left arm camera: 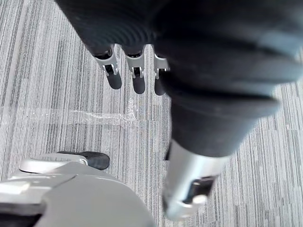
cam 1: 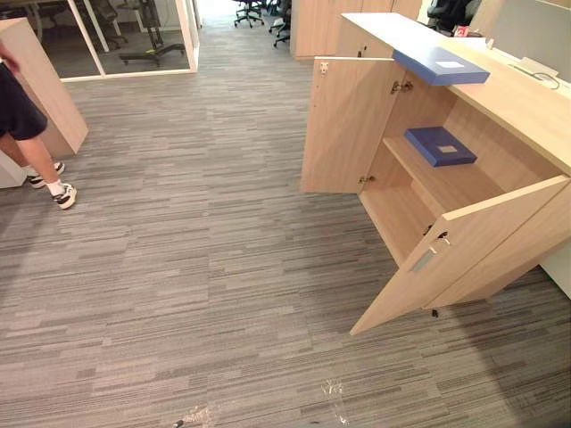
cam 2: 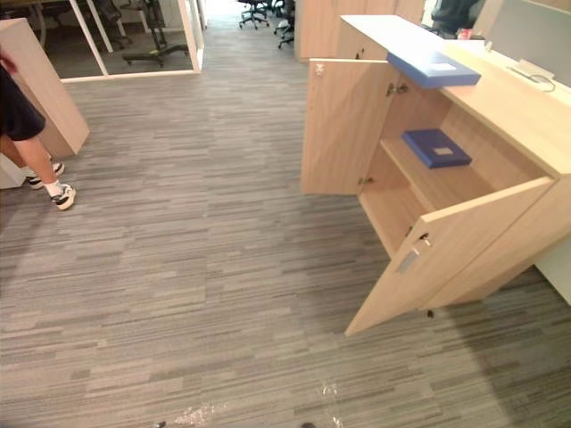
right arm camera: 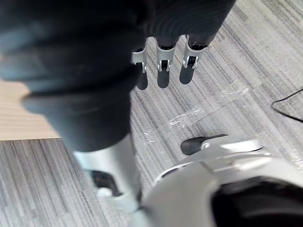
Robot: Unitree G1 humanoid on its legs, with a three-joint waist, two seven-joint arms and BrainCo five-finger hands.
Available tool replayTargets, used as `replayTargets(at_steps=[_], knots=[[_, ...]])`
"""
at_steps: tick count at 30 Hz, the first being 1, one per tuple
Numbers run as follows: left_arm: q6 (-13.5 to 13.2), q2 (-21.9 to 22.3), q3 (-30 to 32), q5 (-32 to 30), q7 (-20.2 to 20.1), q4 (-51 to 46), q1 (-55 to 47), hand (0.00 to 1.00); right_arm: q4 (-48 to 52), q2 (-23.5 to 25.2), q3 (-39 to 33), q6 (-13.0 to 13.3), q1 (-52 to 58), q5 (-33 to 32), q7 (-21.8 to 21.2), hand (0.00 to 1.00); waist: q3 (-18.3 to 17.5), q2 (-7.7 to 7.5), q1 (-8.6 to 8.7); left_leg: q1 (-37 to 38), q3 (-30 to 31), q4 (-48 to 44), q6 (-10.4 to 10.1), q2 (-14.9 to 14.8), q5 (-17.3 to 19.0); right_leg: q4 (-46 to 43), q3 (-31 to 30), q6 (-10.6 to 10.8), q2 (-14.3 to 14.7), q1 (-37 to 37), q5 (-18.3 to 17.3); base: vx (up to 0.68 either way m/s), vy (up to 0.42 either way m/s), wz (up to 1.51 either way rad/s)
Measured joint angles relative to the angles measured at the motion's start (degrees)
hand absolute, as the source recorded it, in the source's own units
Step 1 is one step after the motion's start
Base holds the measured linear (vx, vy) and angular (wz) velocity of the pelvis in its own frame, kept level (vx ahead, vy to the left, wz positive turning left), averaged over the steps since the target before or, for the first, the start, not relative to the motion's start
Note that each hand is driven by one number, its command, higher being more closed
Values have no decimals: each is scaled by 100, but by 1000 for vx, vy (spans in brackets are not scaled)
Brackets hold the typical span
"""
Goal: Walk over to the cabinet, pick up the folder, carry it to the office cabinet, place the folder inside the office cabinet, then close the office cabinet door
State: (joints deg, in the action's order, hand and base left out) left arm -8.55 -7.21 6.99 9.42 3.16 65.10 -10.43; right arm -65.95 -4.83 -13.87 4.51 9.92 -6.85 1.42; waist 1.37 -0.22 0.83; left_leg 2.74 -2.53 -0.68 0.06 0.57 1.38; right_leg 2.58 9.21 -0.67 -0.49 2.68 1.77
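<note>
A light wood laminate cabinet [cam 1: 526, 111] stood on grey striped carpet [cam 1: 205, 267], with both flat doors swung open. A pale blue, flat rectangular folder [cam 1: 441, 65] with a white label was seen lying on the cabinet top at its front edge. A darker blue folder [cam 1: 439, 145] lay flat on the inner shelf [cam 1: 446, 183], label upward. Each folder's long axis ran roughly along the cabinet's front edge. The left hand [left arm camera: 138, 75] and the right hand [right arm camera: 163, 66] were hung over the carpet, fingers relaxed and straight, nothing held. Crinkled clear tape [cam 1: 335, 392] was stuck to the carpet. A person's legs and white shoes [cam 1: 55, 189] were visible beside a glass partition [cam 1: 134, 36].
</note>
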Motion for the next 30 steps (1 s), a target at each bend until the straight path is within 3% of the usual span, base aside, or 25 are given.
replayTargets(at_steps=[7, 16, 20, 23, 30], knots=[[-107, -5, -3, 296, -200, 5, 138, 0, -8, 56, -64, 9, -268, 4, -2, 0, 83, -33, -4, 184, -11, 146, -35, -14, 22, 165, 14, 340, 10, 195, -25, 35, 0, 0], [-223, -38, -142, -228, -41, -25, 175, 0, -2, 65, -64, 8, -307, 17, 20, 0, 110, -54, -4, 250, -13, 178, -43, -14, 27, 204, 15, 354, 11, 233, -35, 0, 0, 0], [-279, -94, -356, -546, 91, -58, 188, 0, 11, 52, -52, 10, -336, 323, 232, 0, 128, -82, -6, 251, -11, 208, -46, -16, 24, 214, 19, 343, 16, 224, -28, 0, 0, 0], [-334, -108, -394, -767, 148, -60, 201, 0, 55, 52, 7, 72, -362, 1007, 325, 0, 139, -98, -4, 251, -11, 235, -46, -11, 24, 214, 20, 343, 13, 217, -28, 0, 0, 0], [-333, -199, -418, -759, 150, -59, 297, 0, 42, 93, 24, 83, -380, 1021, 245, 0, 310, -187, 0, 226, 9, 217, -52, -10, 28, 214, 99, 342, 10, 235, -29, -4, -4, 2]])
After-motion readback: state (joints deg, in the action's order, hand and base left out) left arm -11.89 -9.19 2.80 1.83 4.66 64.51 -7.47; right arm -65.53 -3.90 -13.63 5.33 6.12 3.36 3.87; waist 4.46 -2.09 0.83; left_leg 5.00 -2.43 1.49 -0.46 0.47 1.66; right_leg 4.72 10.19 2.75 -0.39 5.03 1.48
